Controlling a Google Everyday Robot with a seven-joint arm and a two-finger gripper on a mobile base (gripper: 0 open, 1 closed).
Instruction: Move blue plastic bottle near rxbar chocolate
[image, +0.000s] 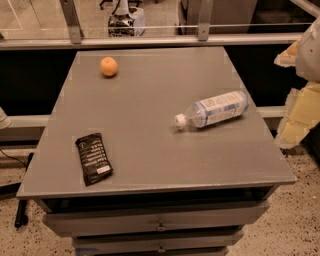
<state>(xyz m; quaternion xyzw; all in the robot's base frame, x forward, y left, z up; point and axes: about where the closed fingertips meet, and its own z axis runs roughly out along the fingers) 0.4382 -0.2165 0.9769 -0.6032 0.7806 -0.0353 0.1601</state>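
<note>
Jaws: at the right edge of the view, on the pale arm (300, 100). They hang off the right side of the surface (150, 105) and hold nothing. They are spread wide.
Bottle (214, 111): closest item to the arm. It lies on its side on the right half of the surface, white cap toward the middle and base toward the right edge. Judged free to roll, being round and unsupported.
Bar (93, 158): flat at the front-left corner, well apart from the bottle, with the white patch at its near end.
Orange (109, 66): far-left corner, well apart from both and outside the task.
Drawers (160, 222): shut, below the front edge.
Stage: judged not begun, as the bottle is ungrasped.
Requirement: a grip across the bottle's body, then a set-down on the bare area just right of the bar.
</note>
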